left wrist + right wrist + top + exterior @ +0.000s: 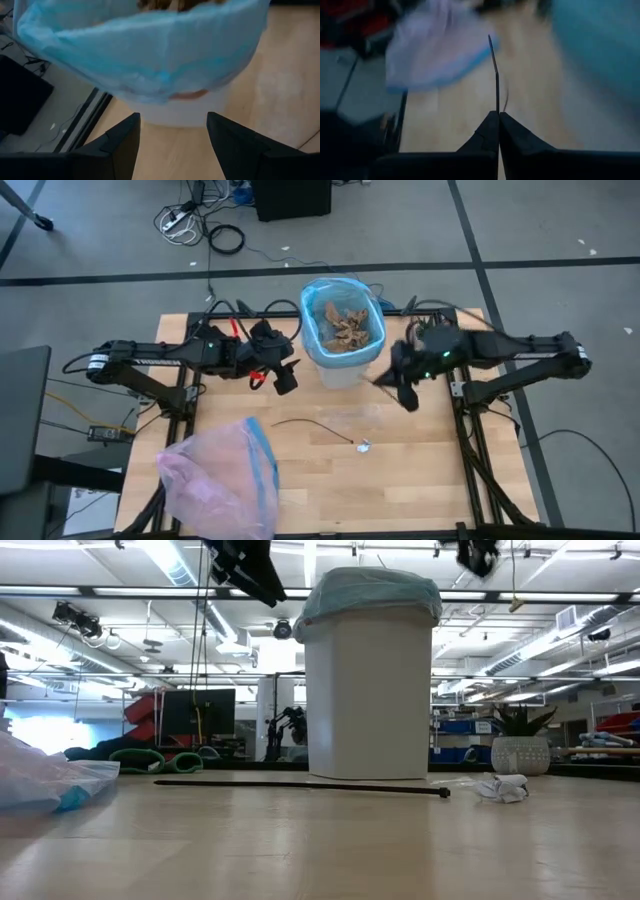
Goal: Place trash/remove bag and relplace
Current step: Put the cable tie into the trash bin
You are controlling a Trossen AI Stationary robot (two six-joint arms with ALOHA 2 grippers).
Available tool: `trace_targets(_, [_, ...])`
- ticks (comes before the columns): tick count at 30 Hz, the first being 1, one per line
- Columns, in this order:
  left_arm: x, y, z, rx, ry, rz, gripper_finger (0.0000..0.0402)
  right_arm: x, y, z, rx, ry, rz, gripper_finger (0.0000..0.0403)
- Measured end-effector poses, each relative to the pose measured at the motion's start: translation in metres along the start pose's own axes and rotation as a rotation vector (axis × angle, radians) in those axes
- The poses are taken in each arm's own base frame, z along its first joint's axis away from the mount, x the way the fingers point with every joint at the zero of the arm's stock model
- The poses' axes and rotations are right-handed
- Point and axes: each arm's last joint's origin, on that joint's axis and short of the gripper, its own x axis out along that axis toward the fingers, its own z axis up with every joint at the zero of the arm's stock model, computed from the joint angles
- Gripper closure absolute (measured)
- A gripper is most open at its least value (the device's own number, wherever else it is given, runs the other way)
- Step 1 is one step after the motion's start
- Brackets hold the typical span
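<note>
The bag [318,330], light blue and crinkly, lines the white bin [345,370] near the desk's [420,480] far edge, its rim folded over the bin's top; brown leaf clumps [347,327] lie inside. The left tool [283,376] hangs beside the bin with its fingers [120,145] apart, holding nothing. The right tool [406,394], on the bin's other side, is pinched together on a thin dark twig [495,75]; the right wrist view shows that grip. The high view shows a second twig [310,426] and a small crumpled wrapper [364,445] mid-desk, with a pink bag [215,475] at the near left corner.
</note>
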Motion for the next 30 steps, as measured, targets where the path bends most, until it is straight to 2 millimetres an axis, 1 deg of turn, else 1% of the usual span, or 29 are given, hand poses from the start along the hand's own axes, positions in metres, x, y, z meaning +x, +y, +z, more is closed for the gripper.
trace_targets(3, [0.0, 0.0, 0.004, -0.025, -0.039, -0.014, 0.0165, -0.01, -0.001, 0.025, -0.119, -0.149, -0.112, 0.0403])
trace_targets(6, [0.001, 0.001, 0.008, -0.043, -0.073, -0.016, 0.0165, -0.011, -0.015, 0.045, -0.207, -0.256, -0.276, 0.0403])
trace_targets(8, [0.002, 0.003, 0.009, -0.049, -0.08, -0.013, 0.0165, -0.006, -0.031, 0.053, -0.205, -0.288, -0.341, 0.0403])
trace_targets(12, [0.002, 0.003, 0.009, -0.05, -0.08, -0.013, 0.0165, 0.02, -0.062, 0.061, -0.171, -0.3, -0.421, 0.0403])
trace_targets(16, [0.001, 0.002, 0.008, -0.076, -0.074, -0.017, 0.0165, 0.041, -0.085, 0.073, -0.151, -0.405, -0.472, 0.0403])
trace_targets(18, [0.001, 0.001, 0.006, -0.088, -0.056, -0.019, 0.0165, 0.051, -0.097, 0.076, -0.14, -0.434, -0.497, 0.0403])
trace_targets(20, [0.0, -0.001, 0.005, -0.1, -0.045, -0.024, 0.0165, 0.06, -0.109, 0.074, -0.106, -0.422, -0.525, 0.0403])
trace_targets(24, [-0.001, -0.003, 0.001, -0.104, -0.011, -0.031, 0.0165, 0.08, -0.13, 0.061, -0.023, -0.314, -0.55, 0.0403])
trace_targets(26, [-0.002, -0.005, -0.001, -0.104, 0.005, -0.032, 0.0165, 0.087, -0.134, 0.056, 0.0, -0.275, -0.535, 0.0402])
trace_targets(30, [-0.004, -0.007, -0.004, -0.107, 0.027, -0.038, 0.0165, 0.089, -0.123, 0.055, -0.008, -0.274, -0.498, 0.039])
